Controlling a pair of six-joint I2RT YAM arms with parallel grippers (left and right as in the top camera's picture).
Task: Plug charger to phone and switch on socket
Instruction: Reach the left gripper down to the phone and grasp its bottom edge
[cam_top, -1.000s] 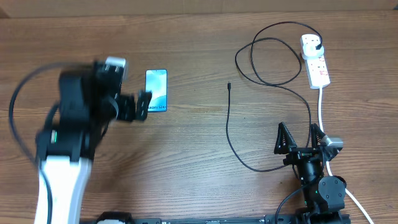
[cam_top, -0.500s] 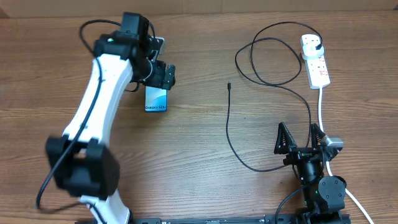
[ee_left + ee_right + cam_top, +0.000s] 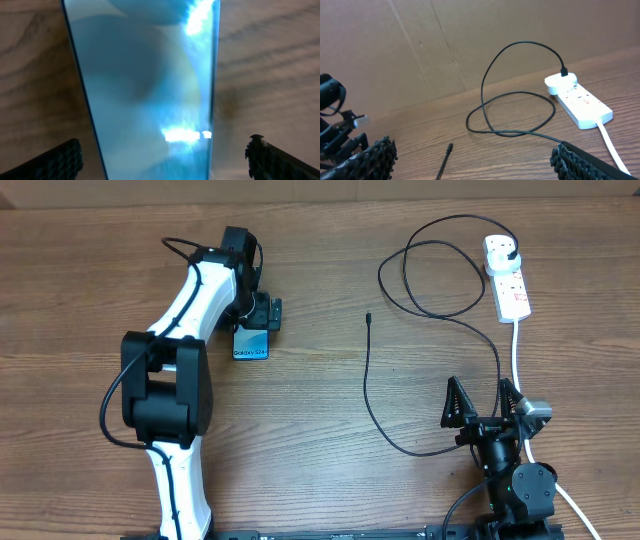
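Left hand [image 3: 256, 314]: open wide over the phone [image 3: 251, 342], gripping nothing. In the left wrist view the hand [image 3: 165, 157] shows only as two dark fingertips [image 3: 62, 161] cut off at the bottom corners. The phone [image 3: 150, 75] lies between them, with bare surface showing on either side of it. That view is blurred and streaked with glare, and both ends of the phone run out of frame.

Phone: flat on the wooden surface [image 3: 300, 460], left of centre. Its far end is hidden under the left hand from overhead; only the near end, with its line of text, shows.

Right hand [image 3: 480, 395]: open wide and empty, at the near right, well apart from the task's things. In its wrist view only the fingertips [image 3: 372, 156] show, at the lower edge.

Charger [image 3: 365, 390]: its plug [image 3: 512, 252] sits in the far end of the socket [image 3: 508, 280], at the far right. The cable loops, then runs toward the near side. Its connector tip [image 3: 368, 317] lies free on the surface, well apart from the phone.

Socket switch: too small to tell its position. The white cord [image 3: 517, 355] passes behind the right arm and is partly hidden.
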